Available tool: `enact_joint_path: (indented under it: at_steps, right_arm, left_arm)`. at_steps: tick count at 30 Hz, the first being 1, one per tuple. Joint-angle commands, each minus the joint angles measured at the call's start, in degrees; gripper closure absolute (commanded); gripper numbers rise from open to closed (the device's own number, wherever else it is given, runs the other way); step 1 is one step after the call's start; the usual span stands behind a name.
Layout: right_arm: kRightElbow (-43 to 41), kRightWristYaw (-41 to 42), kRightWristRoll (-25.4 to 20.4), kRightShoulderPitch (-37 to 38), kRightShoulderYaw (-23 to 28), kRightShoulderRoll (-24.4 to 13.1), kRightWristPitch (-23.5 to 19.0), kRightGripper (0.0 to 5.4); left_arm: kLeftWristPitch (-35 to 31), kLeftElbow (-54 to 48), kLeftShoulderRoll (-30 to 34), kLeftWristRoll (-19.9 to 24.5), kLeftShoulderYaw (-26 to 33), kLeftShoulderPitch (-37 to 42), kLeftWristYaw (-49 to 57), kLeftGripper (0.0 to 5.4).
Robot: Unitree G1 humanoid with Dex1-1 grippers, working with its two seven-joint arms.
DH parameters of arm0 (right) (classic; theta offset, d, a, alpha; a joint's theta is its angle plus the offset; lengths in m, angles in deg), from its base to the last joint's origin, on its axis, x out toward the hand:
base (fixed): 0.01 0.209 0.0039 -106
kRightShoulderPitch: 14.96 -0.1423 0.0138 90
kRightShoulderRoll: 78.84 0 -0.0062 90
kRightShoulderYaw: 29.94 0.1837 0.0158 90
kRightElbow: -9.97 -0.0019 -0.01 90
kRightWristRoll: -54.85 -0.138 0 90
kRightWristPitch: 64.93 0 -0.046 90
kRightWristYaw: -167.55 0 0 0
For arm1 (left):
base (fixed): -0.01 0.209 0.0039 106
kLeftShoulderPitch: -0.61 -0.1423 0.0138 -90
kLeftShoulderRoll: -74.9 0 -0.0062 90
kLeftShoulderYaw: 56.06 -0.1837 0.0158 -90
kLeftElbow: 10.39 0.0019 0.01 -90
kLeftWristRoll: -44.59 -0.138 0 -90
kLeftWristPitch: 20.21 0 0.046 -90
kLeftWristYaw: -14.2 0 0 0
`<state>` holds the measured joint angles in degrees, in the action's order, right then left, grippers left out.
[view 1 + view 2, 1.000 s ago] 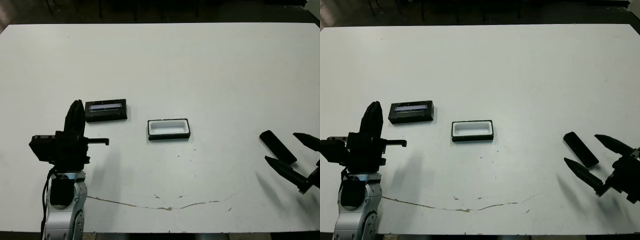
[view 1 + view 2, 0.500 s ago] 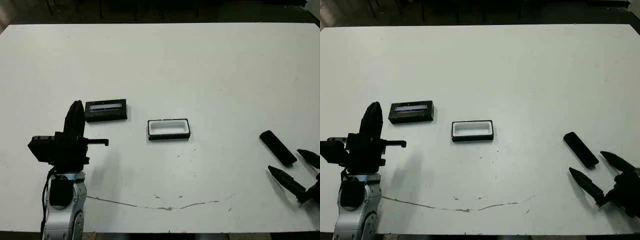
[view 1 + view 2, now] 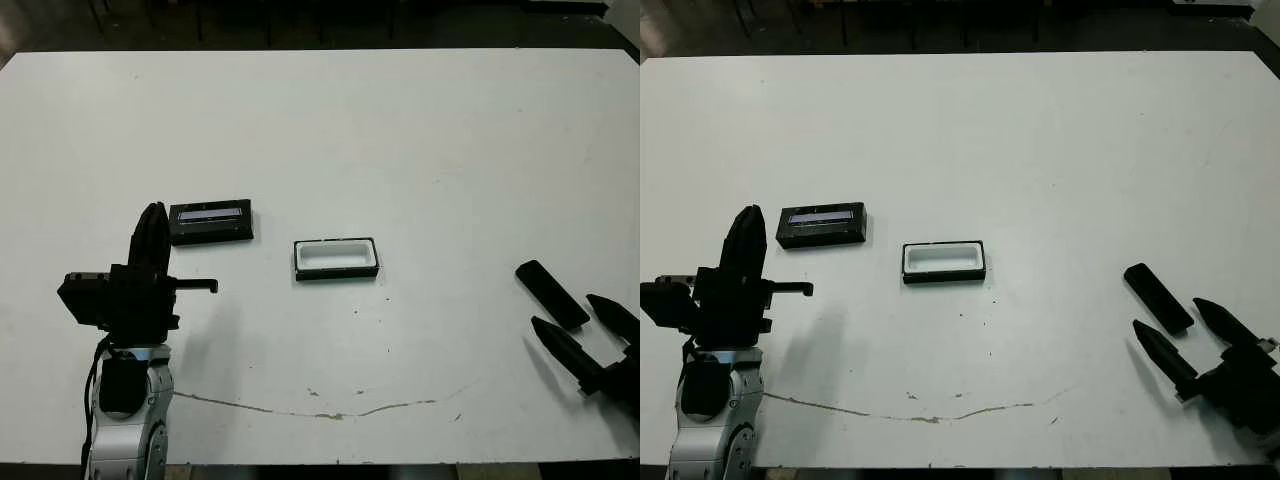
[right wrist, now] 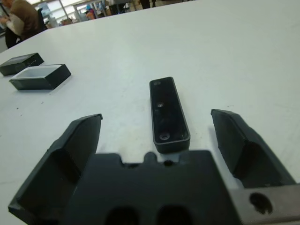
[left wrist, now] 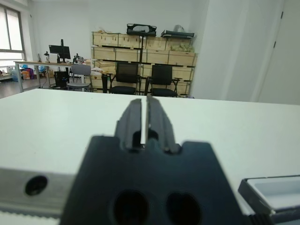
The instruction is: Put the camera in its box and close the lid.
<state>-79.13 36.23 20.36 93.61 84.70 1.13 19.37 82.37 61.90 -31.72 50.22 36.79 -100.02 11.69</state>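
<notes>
1. The camera [image 3: 552,294] lies flat on the white surface [image 3: 400,140] at my right side, well back from the front edge and just ahead of my right pincer [image 3: 584,331]. It is not held.
2. My right pincer has its two fingers spread wide apart and grips nothing. In the right wrist view the camera [image 4: 168,113] sits forward of the gap between the fingers, close to the pincer body, with bare surface on each side of it.
3. The camera's long axis runs almost in line with the reach of my right pincer, angled slightly off it. In the head views the bar slants from its near end, by the pincer, away and toward my left.
4. I judge that the coming move depends on this alignment: the fingers must close across the narrow width, so the pincer should advance along the long axis.
5. My left pincer [image 3: 150,236] points level and forward, fingers pressed together and empty, well apart from the camera. The right arm is clearly nearer.
6. The box [image 3: 336,258] sits open near mid-surface, white lining showing; the lid [image 3: 211,221] lies beyond my left pincer.
</notes>
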Motion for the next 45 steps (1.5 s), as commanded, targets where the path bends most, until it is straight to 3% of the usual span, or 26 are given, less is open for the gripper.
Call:
enact_joint_path:
  at_steps: [1, 24, 31, 36, 41, 45]
  right_arm:
    - [1.58, -1.08, 1.36, 2.06, -2.41, 1.86, -2.00, 0.63]
    - [-3.00, -4.78, 4.79, 4.47, -1.31, -1.28, -0.53, 4.70]
    - [-8.44, -10.29, 7.21, 5.23, -0.82, -0.79, -1.64, 4.87]
    - [-15.85, -13.72, 6.33, 3.75, -0.54, -1.45, -3.85, 4.87]
    - [-18.08, -11.35, 2.60, -5.28, -1.60, -4.89, -7.32, 4.87]
    - [-15.59, -7.67, -2.19, -16.42, -5.48, -8.30, -14.88, 4.87]
  left_arm:
    - [0.16, 1.08, 0.06, -0.48, 0.00, -0.90, 0.14, 5.40]
    - [0.52, 1.24, -0.07, -0.37, -0.07, -0.95, 0.53, 5.40]
    - [1.35, 1.96, -0.11, 0.13, -0.27, -0.82, 0.20, 5.40]
    - [0.38, 1.54, -0.17, -0.64, -0.76, -0.92, 0.71, 5.40]
    - [-0.15, 1.19, -0.40, -1.42, -1.29, -1.04, 1.20, 5.40]
    - [-0.29, 1.19, -0.66, -1.50, -1.57, -0.98, 1.27, 5.40]
